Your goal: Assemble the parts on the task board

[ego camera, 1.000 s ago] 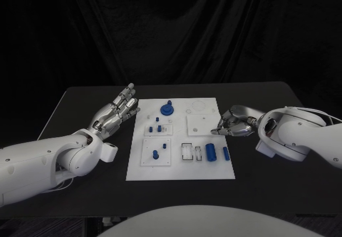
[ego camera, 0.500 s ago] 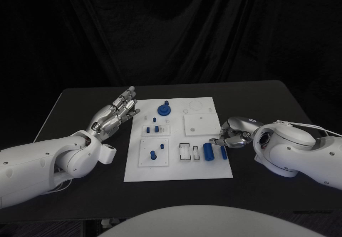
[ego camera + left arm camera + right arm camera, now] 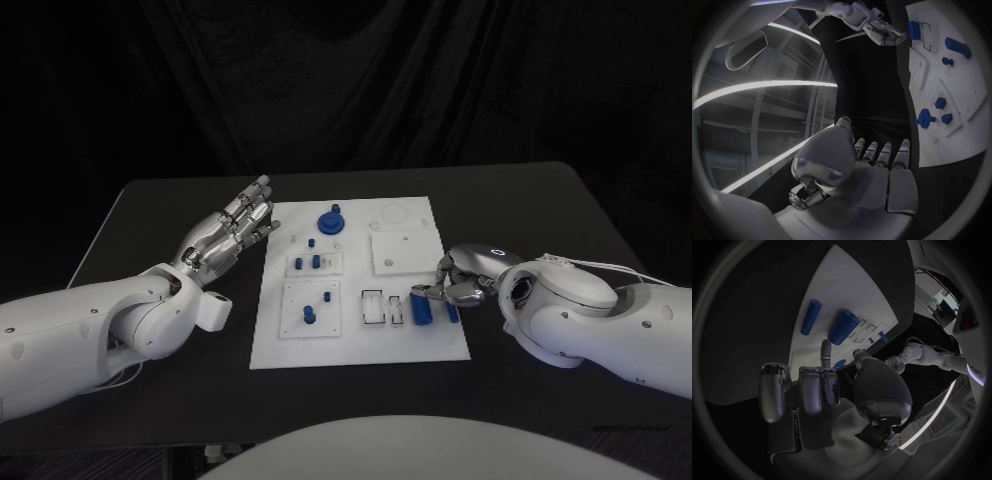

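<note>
Where blue parts (image 3: 423, 308) lie, white task board (image 3: 359, 340)

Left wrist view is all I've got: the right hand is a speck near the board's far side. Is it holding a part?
Observer: Can't say for sure. In the right wrist view a small blue piece shows between the right hand's thumb and a finger, but whether it is pinched isn't clear.
Operator: What lies ahead of those fingers?
Observer: Two parts lying on the task board: a wide blue cylinder and, beside it, a thin blue cylinder, roughly parallel.
Operator: Is the whole hand over the board?
Observer: No. In the head view only the fingers reach over the board's right edge, at the wide cylinder's far end; the palm is over the black table.
</note>
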